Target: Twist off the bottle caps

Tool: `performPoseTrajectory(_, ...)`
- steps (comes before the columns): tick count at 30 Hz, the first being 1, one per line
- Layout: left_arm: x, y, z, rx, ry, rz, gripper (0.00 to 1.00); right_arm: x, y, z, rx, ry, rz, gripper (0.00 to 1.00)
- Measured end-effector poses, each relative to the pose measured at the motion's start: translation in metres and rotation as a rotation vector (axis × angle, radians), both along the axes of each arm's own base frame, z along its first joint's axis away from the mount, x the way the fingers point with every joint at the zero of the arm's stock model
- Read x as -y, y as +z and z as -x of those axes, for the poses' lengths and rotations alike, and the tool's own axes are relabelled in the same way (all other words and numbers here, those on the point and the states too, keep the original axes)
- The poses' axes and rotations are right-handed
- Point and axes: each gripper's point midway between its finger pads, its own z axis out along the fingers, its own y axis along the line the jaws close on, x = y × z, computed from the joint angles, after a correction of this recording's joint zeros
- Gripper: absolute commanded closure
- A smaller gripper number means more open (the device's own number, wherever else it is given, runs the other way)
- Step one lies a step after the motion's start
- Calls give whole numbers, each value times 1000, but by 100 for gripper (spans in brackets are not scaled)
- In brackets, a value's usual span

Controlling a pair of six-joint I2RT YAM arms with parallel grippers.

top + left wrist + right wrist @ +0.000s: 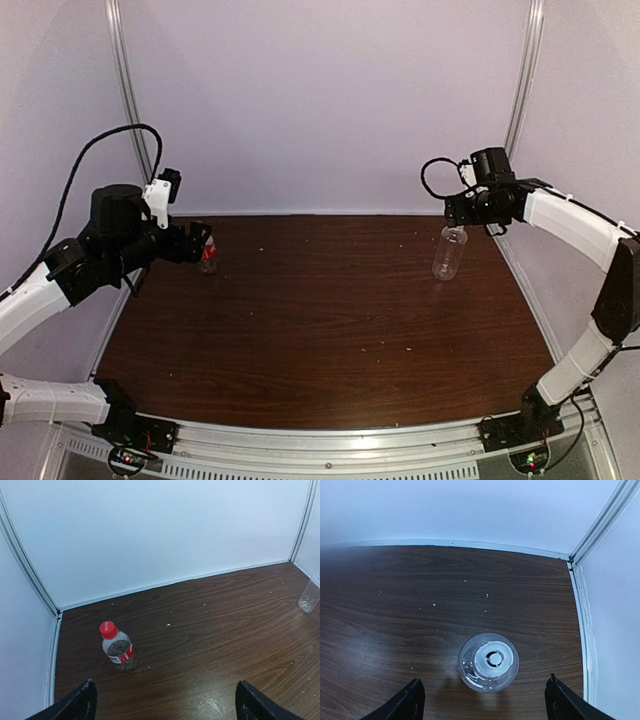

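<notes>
The small bottle (pixel 120 652) with a red label stands upright at the table's far left, its red cap (pixel 108 629) on; it also shows in the top view (pixel 207 257). My left gripper (pixel 167 707) is open and empty, just short of it and above the table, right beside it in the top view (pixel 193 243). The taller unlabelled bottle (pixel 449 254) stands at the far right. My right gripper (pixel 485 705) is open and hovers over it, looking down on its white cap (pixel 493 659); the bottle (pixel 488 662) lies just ahead of the jaws.
White walls with metal corner posts (pixel 128 90) close in the dark wooden table (pixel 330 310) at the back and sides. The taller bottle (pixel 310 596) also shows at the right edge of the left wrist view. Small white crumbs dot the tabletop.
</notes>
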Motion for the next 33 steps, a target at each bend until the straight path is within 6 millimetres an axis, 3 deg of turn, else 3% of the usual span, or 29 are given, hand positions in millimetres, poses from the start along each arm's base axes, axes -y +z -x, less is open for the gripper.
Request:
performPoseTrajectory(5, 1, 0, 0, 0, -4, 2, 2, 11, -29, -20, -67, -19, -18, 25)
performPoseTrajectory(11, 2, 0, 0, -1, -8, 4, 2, 16, -49, -33, -108, -12, -73, 35)
performPoseTrajectory(16, 2, 0, 0, -1, -8, 4, 2, 16, -54, -44, -117, -9, -104, 48)
performPoseTrajectory(26, 2, 0, 0, -1, -8, 4, 2, 13, -58, -45, -129, 7, -123, 67)
performPoseTrajectory(33, 2, 0, 1, -2, -14, 6, 2, 13, -58, -45, -131, 17, -124, 92)
